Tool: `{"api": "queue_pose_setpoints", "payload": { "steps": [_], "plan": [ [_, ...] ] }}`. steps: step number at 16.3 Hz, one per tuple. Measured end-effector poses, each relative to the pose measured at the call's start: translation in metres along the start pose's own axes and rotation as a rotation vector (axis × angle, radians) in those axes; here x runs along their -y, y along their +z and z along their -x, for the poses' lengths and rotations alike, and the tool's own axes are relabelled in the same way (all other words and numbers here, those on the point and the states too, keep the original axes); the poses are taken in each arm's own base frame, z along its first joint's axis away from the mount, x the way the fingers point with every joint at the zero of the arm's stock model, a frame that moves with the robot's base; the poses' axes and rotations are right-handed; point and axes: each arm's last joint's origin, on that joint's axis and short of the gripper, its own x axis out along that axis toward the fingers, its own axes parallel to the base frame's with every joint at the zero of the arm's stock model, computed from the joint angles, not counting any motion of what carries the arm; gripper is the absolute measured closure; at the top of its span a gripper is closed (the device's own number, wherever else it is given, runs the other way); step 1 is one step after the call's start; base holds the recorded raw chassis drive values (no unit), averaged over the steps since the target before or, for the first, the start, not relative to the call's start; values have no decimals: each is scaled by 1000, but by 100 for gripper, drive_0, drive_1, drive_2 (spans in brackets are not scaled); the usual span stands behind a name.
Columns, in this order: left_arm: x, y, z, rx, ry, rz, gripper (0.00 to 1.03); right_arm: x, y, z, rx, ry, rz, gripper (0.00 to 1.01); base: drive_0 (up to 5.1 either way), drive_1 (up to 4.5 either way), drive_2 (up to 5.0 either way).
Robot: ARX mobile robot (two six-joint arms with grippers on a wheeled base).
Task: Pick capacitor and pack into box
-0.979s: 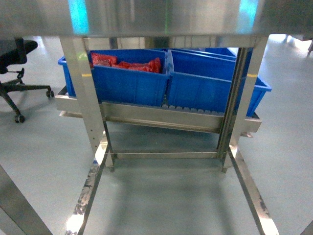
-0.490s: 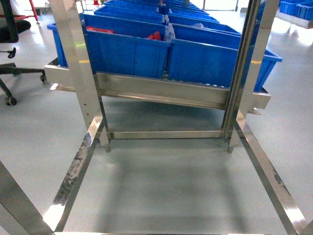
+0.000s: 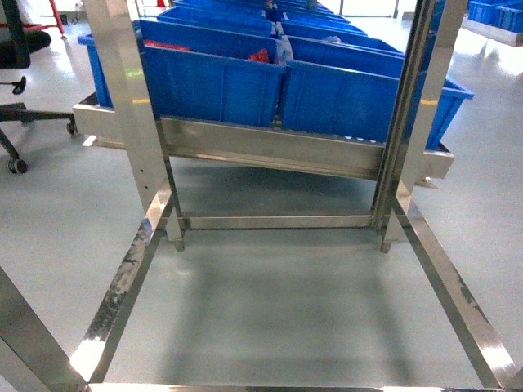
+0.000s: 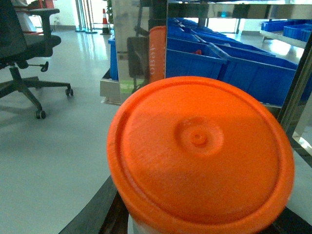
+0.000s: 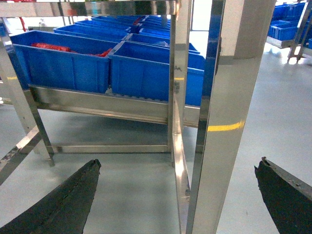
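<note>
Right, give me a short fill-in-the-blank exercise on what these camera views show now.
1. The bins on the steel rack are coloured ____.
2. The round lid filling the left wrist view is coloured ____.
3. The right gripper has its jaws ____, with only floor and rack posts between them.
4. The office chair stands on the ____ side of the head view.

Missing words: blue; orange; open; left

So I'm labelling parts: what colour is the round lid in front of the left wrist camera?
Orange lid, best seen in the left wrist view.
</note>
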Motion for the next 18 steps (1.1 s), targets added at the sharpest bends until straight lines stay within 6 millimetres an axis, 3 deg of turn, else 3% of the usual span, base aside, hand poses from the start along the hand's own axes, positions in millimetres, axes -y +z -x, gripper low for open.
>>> {"api": "queue_pose_setpoints", "payload": {
  "steps": [18],
  "plan": [
    [0,1,0,5,-1,0,59,0,0,0,-2,-1,0,3,-496,248,248]
  ]
}}
